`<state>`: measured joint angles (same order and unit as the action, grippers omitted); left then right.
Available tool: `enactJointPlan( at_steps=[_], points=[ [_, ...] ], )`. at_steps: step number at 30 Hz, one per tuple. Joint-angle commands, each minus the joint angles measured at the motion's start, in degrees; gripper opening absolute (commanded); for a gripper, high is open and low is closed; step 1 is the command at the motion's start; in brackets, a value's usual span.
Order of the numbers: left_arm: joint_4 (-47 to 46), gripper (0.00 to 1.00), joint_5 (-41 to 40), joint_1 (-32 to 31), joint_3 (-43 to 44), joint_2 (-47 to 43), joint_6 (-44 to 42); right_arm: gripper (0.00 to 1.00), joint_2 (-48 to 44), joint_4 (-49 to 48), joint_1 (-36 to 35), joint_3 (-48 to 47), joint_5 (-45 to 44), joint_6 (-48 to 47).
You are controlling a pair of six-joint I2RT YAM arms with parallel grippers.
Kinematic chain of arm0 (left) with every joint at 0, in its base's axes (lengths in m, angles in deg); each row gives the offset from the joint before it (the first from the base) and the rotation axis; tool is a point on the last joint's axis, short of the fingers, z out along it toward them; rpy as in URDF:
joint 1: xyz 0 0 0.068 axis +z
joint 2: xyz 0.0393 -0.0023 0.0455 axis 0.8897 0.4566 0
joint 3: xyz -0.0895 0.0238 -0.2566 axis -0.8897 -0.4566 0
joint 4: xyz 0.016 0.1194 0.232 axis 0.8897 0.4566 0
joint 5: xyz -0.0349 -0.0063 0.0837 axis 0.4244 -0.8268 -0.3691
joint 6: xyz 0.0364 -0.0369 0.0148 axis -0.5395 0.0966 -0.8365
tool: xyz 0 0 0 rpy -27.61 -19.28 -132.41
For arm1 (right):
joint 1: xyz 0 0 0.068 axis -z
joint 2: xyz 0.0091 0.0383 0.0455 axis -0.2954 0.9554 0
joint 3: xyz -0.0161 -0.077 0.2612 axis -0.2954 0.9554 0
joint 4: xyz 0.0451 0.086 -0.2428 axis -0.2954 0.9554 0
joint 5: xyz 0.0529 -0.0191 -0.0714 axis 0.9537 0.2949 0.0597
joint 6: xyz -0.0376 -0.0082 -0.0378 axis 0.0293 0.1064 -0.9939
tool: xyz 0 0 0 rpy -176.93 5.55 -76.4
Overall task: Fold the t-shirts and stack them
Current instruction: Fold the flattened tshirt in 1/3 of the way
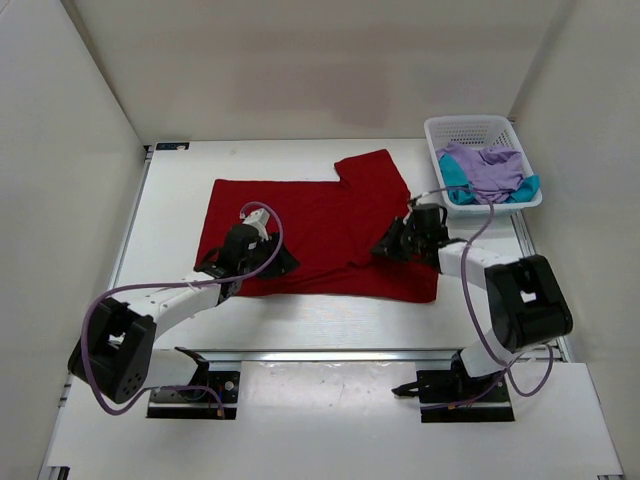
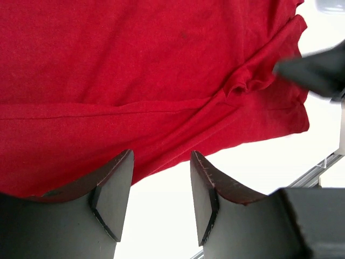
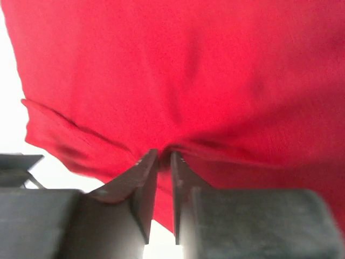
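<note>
While the right gripper [image 3: 163, 157] is over the red shirt [image 1: 320, 220], slightly open and holding nothing, the left gripper [image 2: 160, 181] is hovering open and empty, probably needing to grip the near edge next.

Dark red tee [image 1: 310, 220], lavender tee [image 1: 492, 168], teal tee [image 1: 455, 181], prob. plain; white basket [image 1: 468, 128].

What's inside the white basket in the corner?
In the basket, a lavender purple t-shirt lies crumpled on a teal blue t-shirt that peeks out at the sides. They cover the floor, so anything underneath cannot be seen.
</note>
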<state>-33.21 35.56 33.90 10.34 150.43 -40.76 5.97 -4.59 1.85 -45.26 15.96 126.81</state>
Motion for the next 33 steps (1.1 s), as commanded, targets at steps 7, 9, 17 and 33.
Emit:
enactJointPlan(
  at_steps=[7, 9, 17, 33],
  points=[
    [-0.60, 0.56, 1.45, 3.35, 0.67, -3.62, 1.18, 0.34, 6.92, 0.13, 1.18, -15.90, 2.08, 0.52],
    [-0.68, 0.57, 1.79, 4.32, 0.93, -3.79, 1.71, 0.37, 5.69, -0.56, 1.09, -15.82, 1.38, 0.25],
    [-1.03, 0.57, 3.12, 6.43, 0.06, -3.53, 1.80, 0.28, -7.13, 5.84, -2.32, -3.54, -8.35, -6.86],
    [-1.39, 0.57, 2.32, 5.11, -0.38, -2.91, 0.92, 0.34, -10.85, -0.13, -2.86, 10.29, -5.48, -3.01]
  ],
)
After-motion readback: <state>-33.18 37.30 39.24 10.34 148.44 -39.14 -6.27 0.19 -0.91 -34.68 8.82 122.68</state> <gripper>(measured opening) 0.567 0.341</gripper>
